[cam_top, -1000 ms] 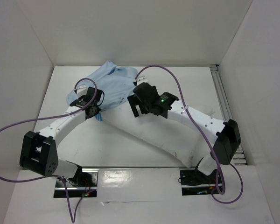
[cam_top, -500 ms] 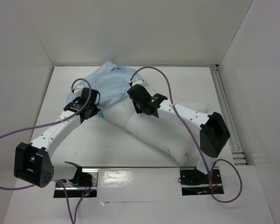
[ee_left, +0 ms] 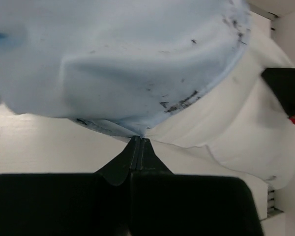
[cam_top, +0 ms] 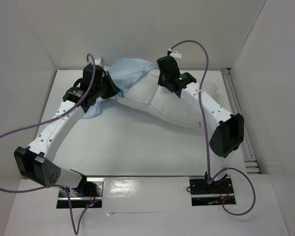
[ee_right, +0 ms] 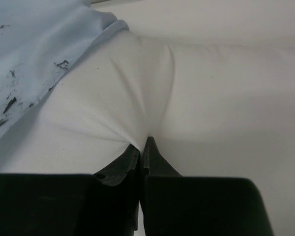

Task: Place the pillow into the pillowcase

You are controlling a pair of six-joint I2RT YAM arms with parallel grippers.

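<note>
The plump white pillow (cam_top: pixel 162 103) lies slantwise across the back of the table, its far-left end tucked under the pale blue pillowcase (cam_top: pixel 130 71). My left gripper (cam_top: pixel 109 87) is shut on the pillowcase's lower hem; the left wrist view shows its jaws (ee_left: pixel 140 140) pressed together on the blue edge (ee_left: pixel 113 59), with the pillow (ee_left: pixel 236 123) just to the right. My right gripper (cam_top: pixel 163 74) is shut on a pinch of the pillow's fabric (ee_right: pixel 211 98). Creases fan out from its tips (ee_right: pixel 143 142), and the pillowcase (ee_right: pixel 29 49) drapes at upper left.
White walls close in the table at the back and on both sides. A metal rail (cam_top: pixel 237 110) runs along the right edge. Purple cables (cam_top: pixel 204 64) loop above both arms. Part of the right arm (ee_left: pixel 285 88) shows black in the left wrist view.
The right gripper has shut on the pillow and carried it toward the back wall. The left gripper has lifted the pillowcase hem backward, and the pillow's end now sits under the blue cloth.
</note>
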